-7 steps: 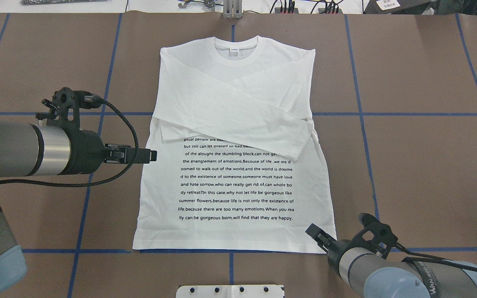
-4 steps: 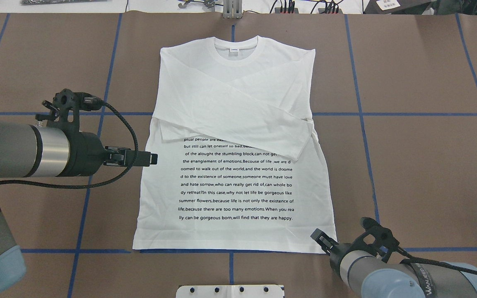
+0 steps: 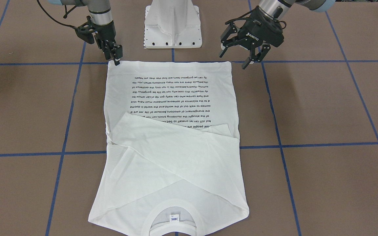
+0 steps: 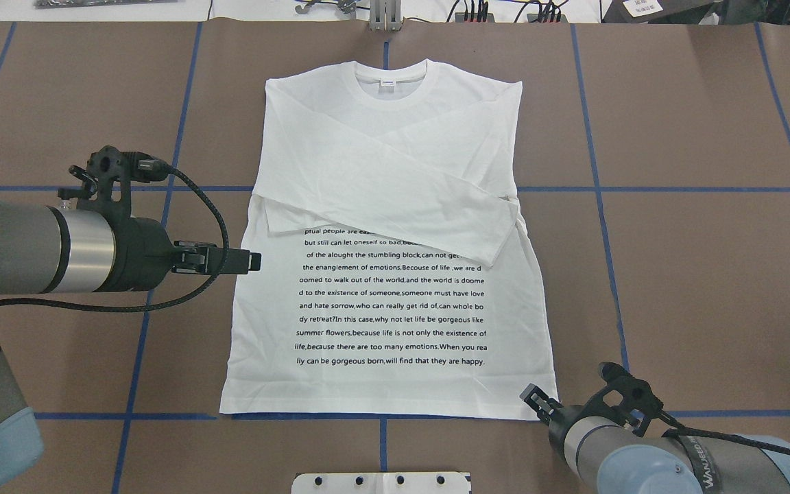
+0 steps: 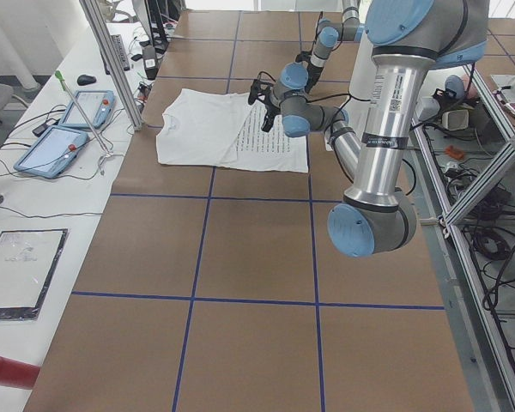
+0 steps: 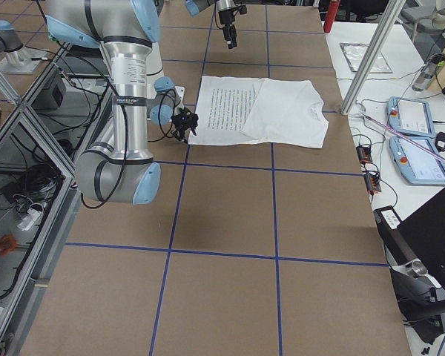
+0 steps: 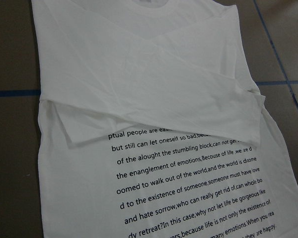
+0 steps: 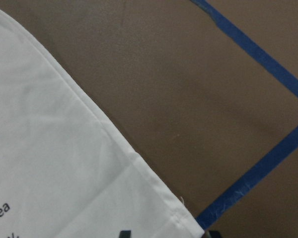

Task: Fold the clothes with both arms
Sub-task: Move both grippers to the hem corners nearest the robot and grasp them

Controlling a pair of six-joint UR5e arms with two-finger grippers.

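Shirt lies flat on the table; right gripper, fingers apart astride its hem corner, may pinch one layer or miss, while left gripper hangs open, empty, alongside.

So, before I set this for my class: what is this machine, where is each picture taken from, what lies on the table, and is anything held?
It is a robot with a left arm and a right arm, each ending in a two-finger gripper. One picture looks down from behind it, one faces it across the table, two look along the table from its ends, and two come from wrist cameras. On the brown table lies a white long-sleeved T-shirt, print up, sleeves folded across the chest. Nothing is held: the left gripper hangs open near the shirt's side, and the right gripper is open at a hem corner.
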